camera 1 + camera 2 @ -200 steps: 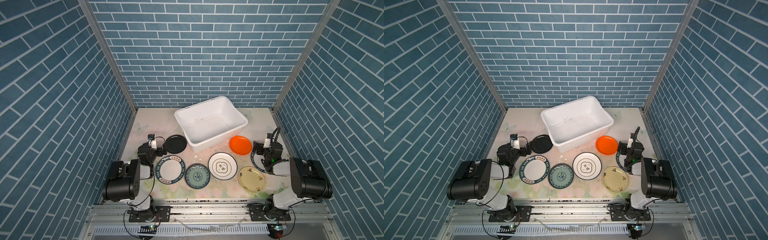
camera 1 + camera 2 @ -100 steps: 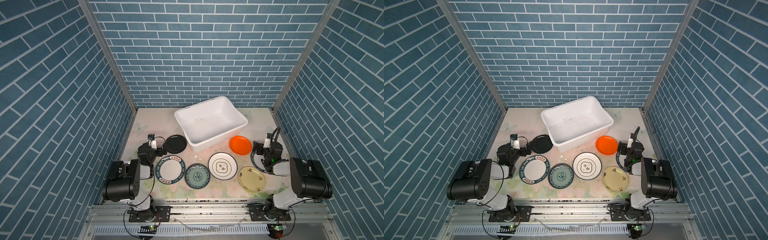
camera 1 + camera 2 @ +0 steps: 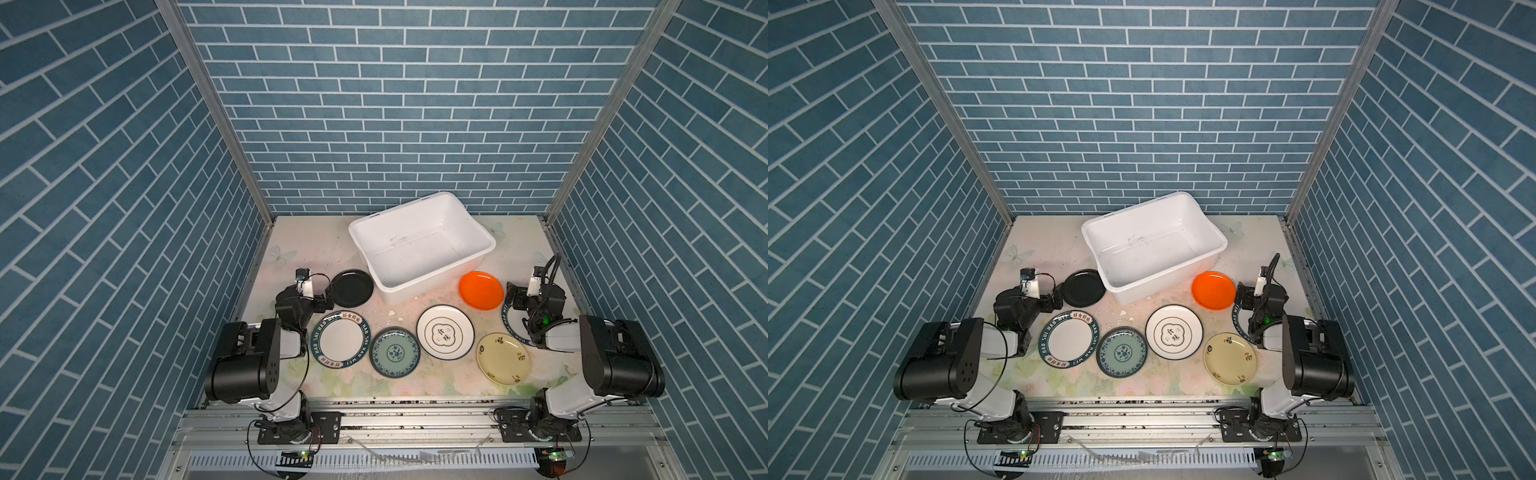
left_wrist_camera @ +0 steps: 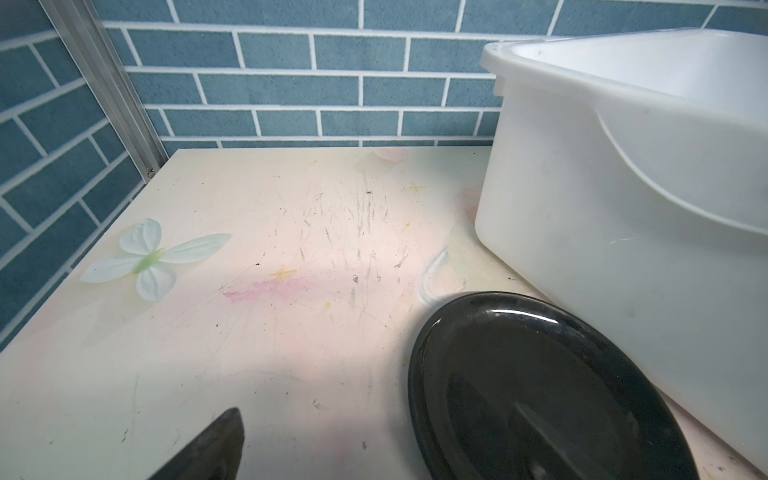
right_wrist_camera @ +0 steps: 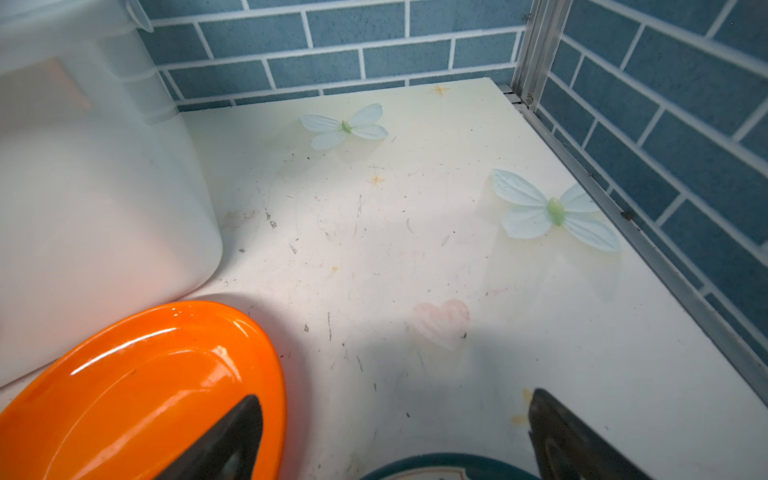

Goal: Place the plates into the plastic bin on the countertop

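Right, the bin (image 3: 432, 283) sits empty at the far middle of the desk (image 3: 309, 249), a little askew, with not one plate in it. Six plates lie flat in plain sight. The black plate (image 3: 351, 287) is just beside the bin's near-left corner and the orange plate (image 3: 481, 290) just beside its near-right corner. A nearer row runs left to right: lettered plate (image 3: 340, 340), teal plate (image 3: 394, 352), emblem plate (image 3: 445, 337), cream plate (image 3: 503, 364). A dark-rimmed plate (image 3: 508, 321) peeks out from under the right arm.

The left pincer (image 3: 325, 299) is spread wide and empty, low, just left of the black plate. The right pincer (image 5: 397, 395) is spread and empty too, one finger (image 5: 224, 444) over the orange plate's edge.

This looks like the very start, first pick not yet made. The next move, I'd say, calls for a finger slipped under a rim at a shallow angle, then a lift clear of the bin's wall.

Against the earlier pictures? No change: arms, plates and bin stand as they did.
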Action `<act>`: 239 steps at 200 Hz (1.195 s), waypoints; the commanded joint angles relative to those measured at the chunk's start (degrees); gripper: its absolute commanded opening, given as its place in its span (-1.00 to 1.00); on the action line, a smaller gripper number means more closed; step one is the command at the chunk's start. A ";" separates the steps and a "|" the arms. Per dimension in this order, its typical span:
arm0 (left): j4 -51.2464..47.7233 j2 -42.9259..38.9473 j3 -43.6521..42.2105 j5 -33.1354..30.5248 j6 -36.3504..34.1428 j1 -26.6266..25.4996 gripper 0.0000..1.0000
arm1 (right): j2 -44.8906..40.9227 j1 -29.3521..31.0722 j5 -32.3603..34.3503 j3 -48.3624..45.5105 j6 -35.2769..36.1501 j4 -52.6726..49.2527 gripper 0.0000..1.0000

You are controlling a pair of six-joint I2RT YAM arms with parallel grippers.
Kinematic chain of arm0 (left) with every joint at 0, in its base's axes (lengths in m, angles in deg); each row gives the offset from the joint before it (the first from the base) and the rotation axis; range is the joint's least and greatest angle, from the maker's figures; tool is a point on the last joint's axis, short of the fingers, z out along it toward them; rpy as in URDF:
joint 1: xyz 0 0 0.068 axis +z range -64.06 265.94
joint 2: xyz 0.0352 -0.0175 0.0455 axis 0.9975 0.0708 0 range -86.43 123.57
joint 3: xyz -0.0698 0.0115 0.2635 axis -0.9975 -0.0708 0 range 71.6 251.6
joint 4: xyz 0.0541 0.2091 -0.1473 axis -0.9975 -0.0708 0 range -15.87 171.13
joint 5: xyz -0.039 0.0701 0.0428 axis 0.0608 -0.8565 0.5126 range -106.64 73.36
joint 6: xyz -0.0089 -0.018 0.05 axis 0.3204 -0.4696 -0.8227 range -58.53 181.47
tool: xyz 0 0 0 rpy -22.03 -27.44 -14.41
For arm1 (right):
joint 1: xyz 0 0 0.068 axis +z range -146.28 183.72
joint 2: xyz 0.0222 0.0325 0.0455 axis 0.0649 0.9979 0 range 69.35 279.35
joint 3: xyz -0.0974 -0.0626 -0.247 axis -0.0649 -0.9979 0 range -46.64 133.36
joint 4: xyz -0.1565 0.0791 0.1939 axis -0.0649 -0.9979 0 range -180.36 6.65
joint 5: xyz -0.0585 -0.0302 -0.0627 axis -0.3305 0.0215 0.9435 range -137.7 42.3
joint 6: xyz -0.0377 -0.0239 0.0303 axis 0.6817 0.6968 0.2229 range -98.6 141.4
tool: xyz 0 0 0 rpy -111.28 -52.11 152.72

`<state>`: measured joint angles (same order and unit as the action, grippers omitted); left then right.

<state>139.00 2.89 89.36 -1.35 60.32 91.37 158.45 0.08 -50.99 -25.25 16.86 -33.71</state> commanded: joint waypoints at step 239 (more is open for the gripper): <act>-55.10 -24.43 17.65 2.37 -10.27 -2.18 0.99 | -36.37 -0.75 5.54 12.58 -31.70 -63.51 0.93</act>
<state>104.34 -18.97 102.19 -1.02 53.19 88.96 123.22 0.13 -44.39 -12.40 -5.22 -80.72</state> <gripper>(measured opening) 0.996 0.979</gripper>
